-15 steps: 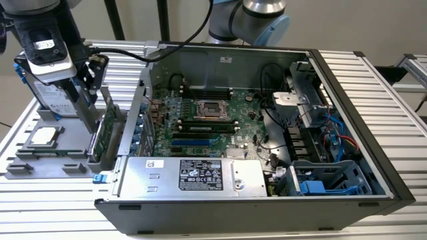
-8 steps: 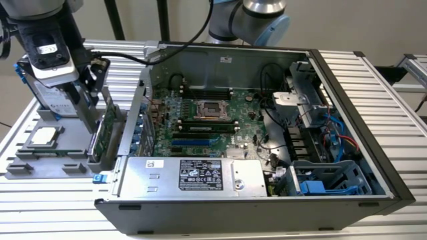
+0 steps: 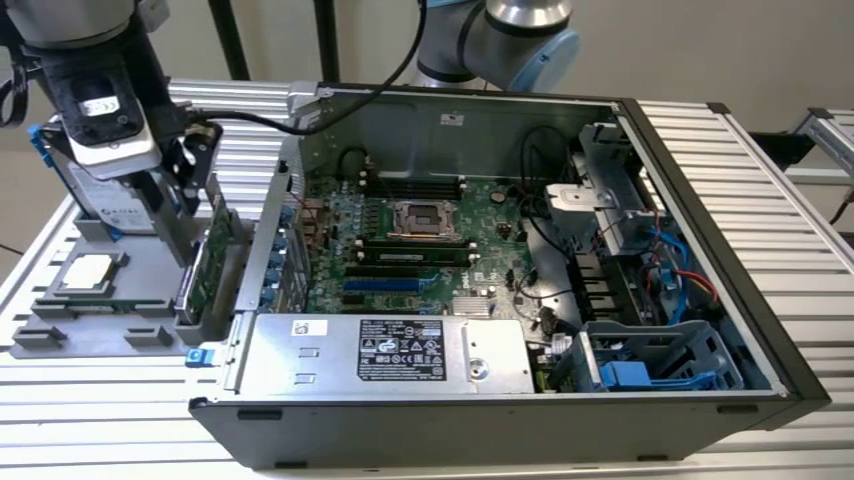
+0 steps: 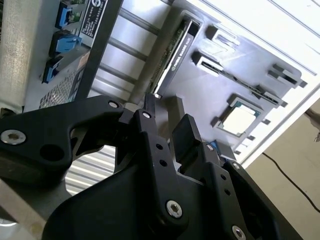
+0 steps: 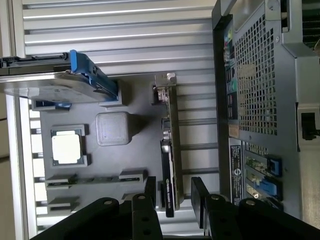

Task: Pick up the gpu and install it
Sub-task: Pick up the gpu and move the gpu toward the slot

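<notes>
Black two-fingered gripper [image 5: 175, 195] hung parted astride the thin green-and-black gpu [image 5: 172, 150], upright in its grey holder [image 5: 137, 150], so I judged it ungrasped, lifting and installing both left.

You get a narrow slot along each face of the gpu [image 5: 171, 165], and your jaws stand apart astride one end of it. The computer case [image 5: 255, 75] wall rises just beside the gpu's one face. Off its other face the gray block [image 5: 114, 128] sits near, and the upright hard drive [image 5: 45, 82] stands farther off, well apart.
</notes>
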`<act>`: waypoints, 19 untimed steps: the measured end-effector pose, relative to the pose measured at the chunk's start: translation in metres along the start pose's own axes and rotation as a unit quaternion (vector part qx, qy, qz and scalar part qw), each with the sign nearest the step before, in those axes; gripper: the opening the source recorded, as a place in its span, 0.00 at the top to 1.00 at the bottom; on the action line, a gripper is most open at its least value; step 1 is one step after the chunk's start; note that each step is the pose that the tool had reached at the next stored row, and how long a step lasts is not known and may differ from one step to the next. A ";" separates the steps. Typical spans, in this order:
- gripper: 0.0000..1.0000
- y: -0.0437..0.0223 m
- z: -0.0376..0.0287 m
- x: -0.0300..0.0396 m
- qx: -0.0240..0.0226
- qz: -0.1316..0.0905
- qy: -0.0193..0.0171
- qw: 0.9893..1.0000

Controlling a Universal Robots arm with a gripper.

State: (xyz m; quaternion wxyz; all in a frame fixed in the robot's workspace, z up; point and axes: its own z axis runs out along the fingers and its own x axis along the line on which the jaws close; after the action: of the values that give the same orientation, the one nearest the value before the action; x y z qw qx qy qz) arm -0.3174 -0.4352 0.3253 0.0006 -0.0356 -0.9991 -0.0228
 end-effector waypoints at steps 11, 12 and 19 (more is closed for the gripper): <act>0.00 -0.0003 0.0062 -0.0004 0.000 0.000 -0.001 1.000; 0.00 -0.0003 0.0067 -0.0004 0.000 0.000 -0.001 1.000; 0.00 -0.0005 0.0109 -0.0005 0.000 0.000 -0.002 1.000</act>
State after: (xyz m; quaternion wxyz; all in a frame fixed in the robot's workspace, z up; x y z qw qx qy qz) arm -0.3169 -0.4352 0.3144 -0.0010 -0.0353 -0.9991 -0.0229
